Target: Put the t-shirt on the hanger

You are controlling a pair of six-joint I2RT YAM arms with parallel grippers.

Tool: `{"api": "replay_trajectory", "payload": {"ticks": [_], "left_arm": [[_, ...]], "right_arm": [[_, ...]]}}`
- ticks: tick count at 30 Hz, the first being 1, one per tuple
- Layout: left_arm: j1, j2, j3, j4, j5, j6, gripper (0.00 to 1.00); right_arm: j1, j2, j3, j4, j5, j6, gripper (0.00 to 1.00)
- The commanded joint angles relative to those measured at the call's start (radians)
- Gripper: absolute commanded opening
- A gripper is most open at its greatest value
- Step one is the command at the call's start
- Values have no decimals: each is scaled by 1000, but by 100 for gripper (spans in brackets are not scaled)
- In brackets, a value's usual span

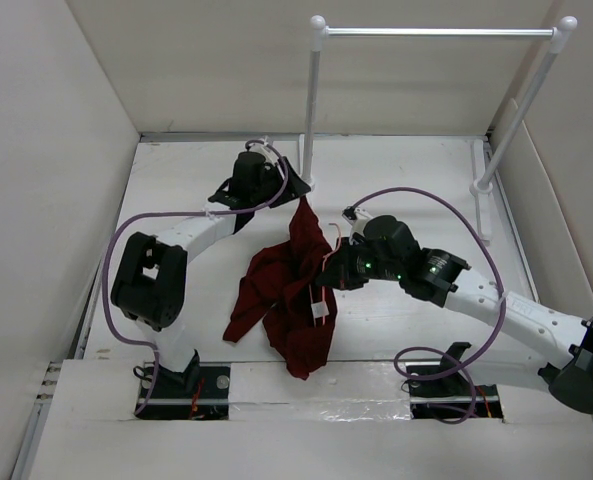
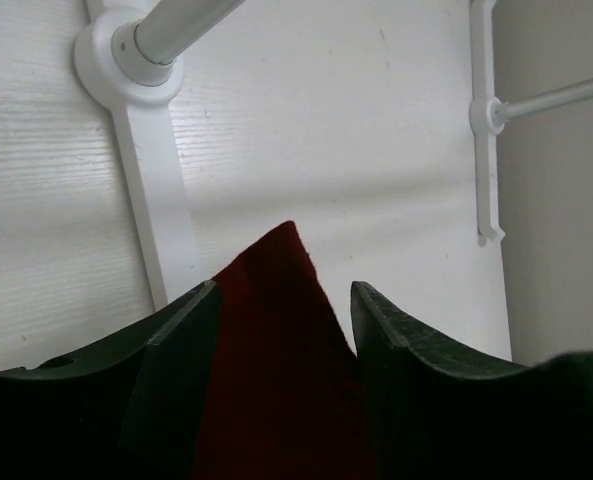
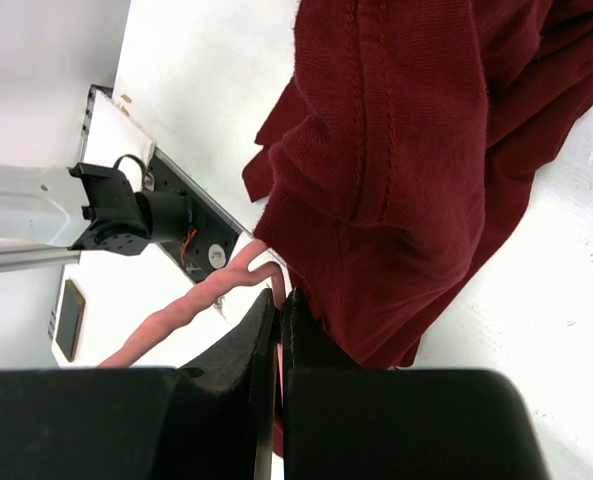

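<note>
The maroon t-shirt (image 1: 281, 290) hangs in a bunch from a raised peak down to the table, its white neck tag (image 1: 321, 311) facing up. My left gripper (image 1: 292, 193) is closing on the top fold of the t-shirt (image 2: 276, 340), and cloth fills the gap between its fingers (image 2: 186, 320). My right gripper (image 1: 329, 272) sits against the shirt's right side, shut on the thin pale pink hanger (image 3: 238, 268). The hanger's twisted neck runs down-left in the right wrist view, and more of it shows on top of the t-shirt (image 3: 416, 150).
A white-posted rack (image 1: 314, 100) with a silver bar (image 1: 436, 32) stands at the back. Its left foot (image 2: 141, 60) is just beyond my left gripper. Purple cables loop over both arms. White walls close in the table.
</note>
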Motion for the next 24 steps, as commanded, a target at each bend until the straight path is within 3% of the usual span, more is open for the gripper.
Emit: {"api": "replay_trajectory", "payload": {"ticks": [1,6,8,9,24], "left_arm": [[1,-5,54,7,-42,-1,50],[1,34,97,12,-37,-24,19],[1,38,100,19,-40,-28,11],[1,39,100,19,-45,-28,2],[1,111,262,-92,-178,-1,0]], "right_arm": [[-5,-13,21,54,-31,-23,0],[-5,-12,21,54,-39,-25,0],[-5,-16,21,53,-37,-25,0],[-5,-16,22,53,-37,-23,0],[4,-36,1,48,-93,-13,0]]}}
